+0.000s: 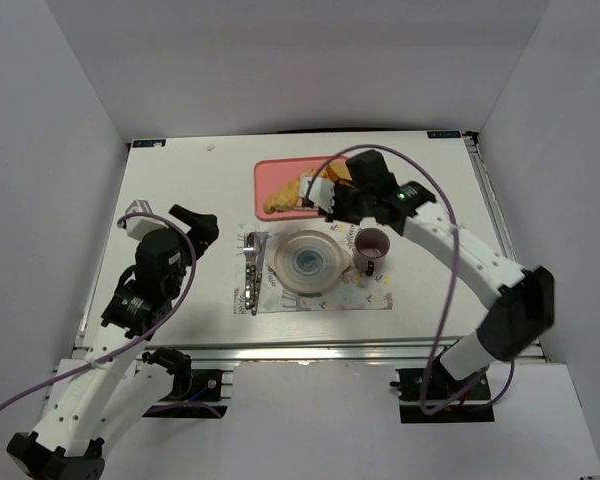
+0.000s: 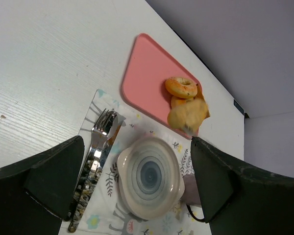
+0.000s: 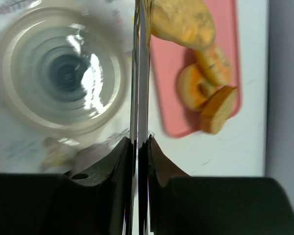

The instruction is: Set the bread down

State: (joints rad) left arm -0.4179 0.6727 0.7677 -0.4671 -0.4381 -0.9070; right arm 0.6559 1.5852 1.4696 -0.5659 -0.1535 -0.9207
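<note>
Right pincer (image 3: 141,6): jaws nearly together on metal tongs, a bread slice (image 3: 182,22) at the tongs' tips; grip unconfirmed. Other bread (image 3: 208,83) lies on the tray (image 3: 161,98) beyond the bowl (image 3: 59,73). Left pincer (image 2: 137,147) gapes empty. Advised: confirm hold, then lower slice centrally into bowl.

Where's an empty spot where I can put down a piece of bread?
Free: the white table left of the cutlery and behind the pink tray, the tray's left half, and the empty plate. Crowded: the tray's right end with the bread pile and right gripper, and the placemat around plate and mug.
</note>
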